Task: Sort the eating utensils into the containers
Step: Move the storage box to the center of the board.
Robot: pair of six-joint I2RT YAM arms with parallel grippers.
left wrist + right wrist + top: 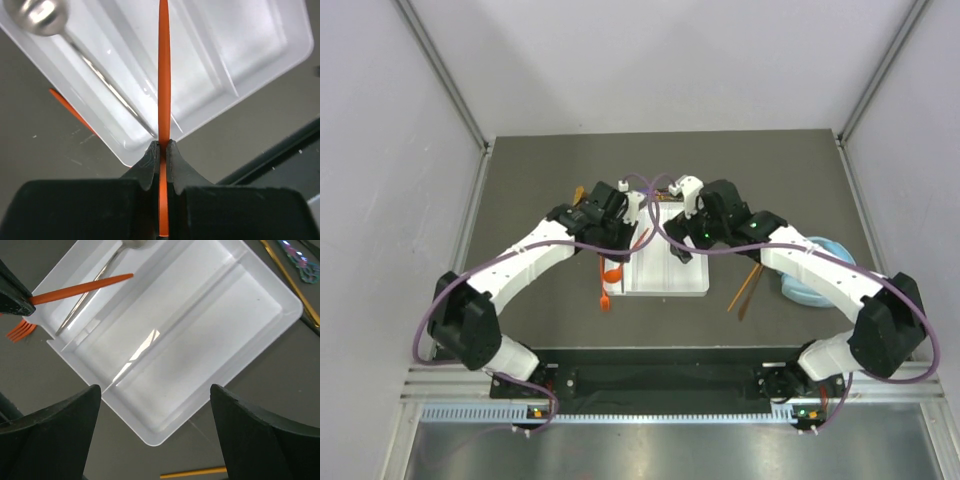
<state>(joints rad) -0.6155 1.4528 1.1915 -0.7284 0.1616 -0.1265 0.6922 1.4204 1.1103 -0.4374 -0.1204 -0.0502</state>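
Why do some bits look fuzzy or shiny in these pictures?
Left wrist: the metal spoon's bowl is out of focus, while the orange utensil clamped in the left gripper looks crisp. Right wrist: glare streaks across the white tray. Top view: even light, faint shadows.

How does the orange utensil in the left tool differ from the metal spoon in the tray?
The orange utensil is plain orange; the metal spoon is shiny silver. The orange utensil is clamped in the left tool and reaches out over the white tray; the metal spoon lies loose in an edge compartment. The metal spoon's round bowl shows, while the orange utensil shows only a tapering shaft in the wrist views. Both are long and thin.
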